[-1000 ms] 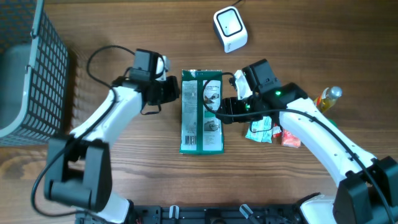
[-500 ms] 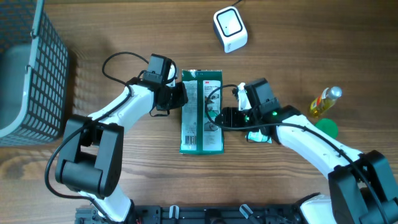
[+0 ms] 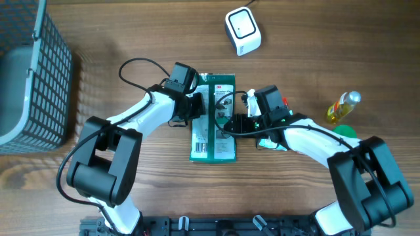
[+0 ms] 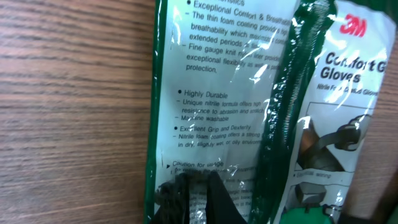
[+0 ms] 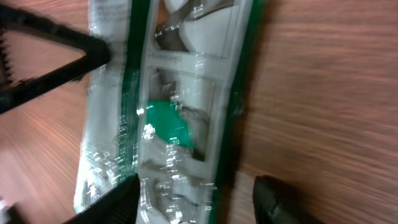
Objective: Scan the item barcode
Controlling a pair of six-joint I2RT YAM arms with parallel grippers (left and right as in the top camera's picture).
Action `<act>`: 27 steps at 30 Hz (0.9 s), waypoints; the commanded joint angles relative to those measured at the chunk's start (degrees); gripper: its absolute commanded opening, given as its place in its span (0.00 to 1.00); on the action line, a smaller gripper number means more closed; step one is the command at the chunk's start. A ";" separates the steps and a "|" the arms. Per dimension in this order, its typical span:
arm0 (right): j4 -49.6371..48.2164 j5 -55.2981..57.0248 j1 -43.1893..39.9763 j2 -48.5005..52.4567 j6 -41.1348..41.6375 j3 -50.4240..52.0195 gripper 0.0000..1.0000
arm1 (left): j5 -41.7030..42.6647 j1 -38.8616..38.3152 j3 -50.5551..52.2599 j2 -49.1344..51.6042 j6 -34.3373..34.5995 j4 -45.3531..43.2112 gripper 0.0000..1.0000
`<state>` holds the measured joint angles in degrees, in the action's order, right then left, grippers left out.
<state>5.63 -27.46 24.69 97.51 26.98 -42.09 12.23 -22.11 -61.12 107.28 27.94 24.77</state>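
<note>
- The glove packet (image 3: 212, 118), green-edged and printed "3M Comfort Grip Gloves", lies flat on the wooden surface (image 3: 131, 39) with both arms over it. Their wrists and cables hide its upper middle from overhead.
- A small dark printed block sits low on the packet's left panel. From overhead its stripes show that it is the barcode.
- The left wrist view cuts the packet off at the top and bottom. The right wrist view is blurred, and glare hides the print.
- The left fingers (image 4: 198, 200) are closed together, their tips resting on the packet's left panel near its centre seam. I cannot tell whether they pinch any film.
- The right fingers (image 3: 228, 123) stand apart, one over the packet and one over the wood just beyond its right edge, so they straddle that edge without clamping it.
- There is one scanner (image 3: 243, 30), white, beyond the packet's top right corner and well apart from it.
- There is one wire basket (image 3: 39, 78) far to the packet's left, cut off by the picture edge.
- There is one yellow bottle (image 3: 343, 107) well to the packet's right, with one green round thing (image 3: 346, 131) beside it, half hidden by the right arm.
- One teal-and-white sachet (image 3: 272, 141) peeks from under the right arm just right of the packet. Whether more lie beneath it is hidden.
- Wood crossed by the left arm runs from the packet's left edge to the basket, and bare wood from its top edge to the scanner.
</note>
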 commanded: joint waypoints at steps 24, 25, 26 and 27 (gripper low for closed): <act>-26.08 -16.57 1.55 18.43 10.71 0.55 0.39 | -2.27 -0.39 0.59 5.92 2.32 1.14 0.04; -26.05 -15.69 1.75 18.43 10.71 0.55 0.35 | -2.27 -0.39 0.59 5.92 2.32 1.16 0.04; -26.05 -14.88 1.88 18.43 10.71 0.52 0.29 | -2.27 -0.39 0.59 5.92 2.23 1.18 0.04; -26.05 -14.32 1.88 18.43 10.62 0.55 0.19 | -2.27 -0.22 0.59 5.84 2.08 1.16 0.04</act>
<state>-21.19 -48.16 25.71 113.23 37.82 -43.00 12.23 -22.20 -62.76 108.77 29.50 25.23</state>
